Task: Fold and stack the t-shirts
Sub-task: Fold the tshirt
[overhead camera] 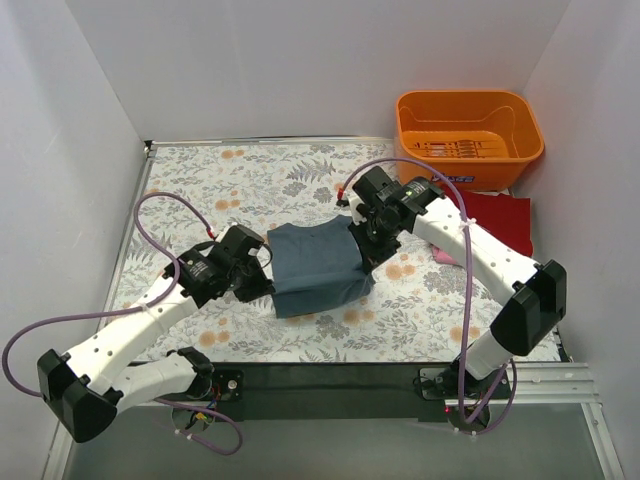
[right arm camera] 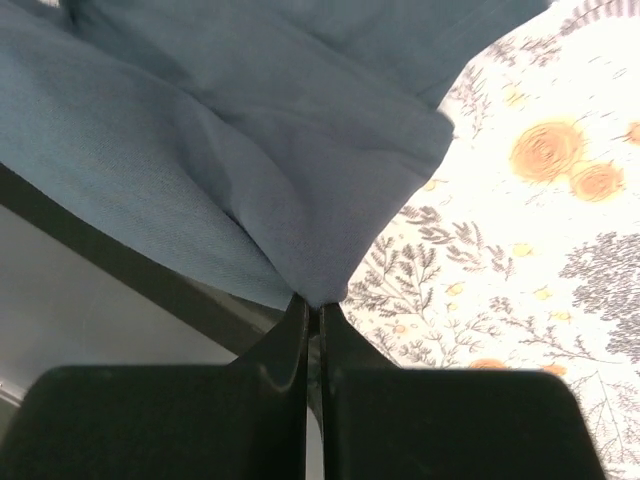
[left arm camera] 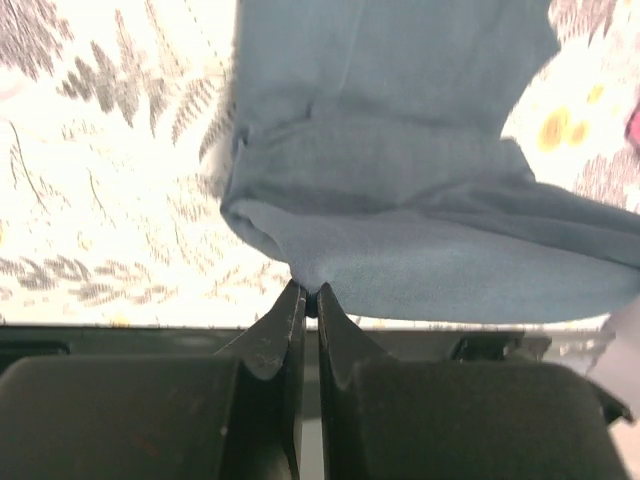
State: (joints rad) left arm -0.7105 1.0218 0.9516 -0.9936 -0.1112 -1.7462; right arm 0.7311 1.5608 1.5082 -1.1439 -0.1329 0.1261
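Blue-grey t-shirt (overhead camera: 318,268) lies apart from red t-shirt (overhead camera: 502,212), basket (overhead camera: 468,96).

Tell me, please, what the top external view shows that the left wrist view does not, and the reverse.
Only the top external view: the orange plastic basket and the dark red cloth t-shirt lying in front of it. Only the left wrist view: a close-up of the left fingers shut on a corner of the slate blue-grey cloth t-shirt. Both: that t-shirt on the floral table cover.
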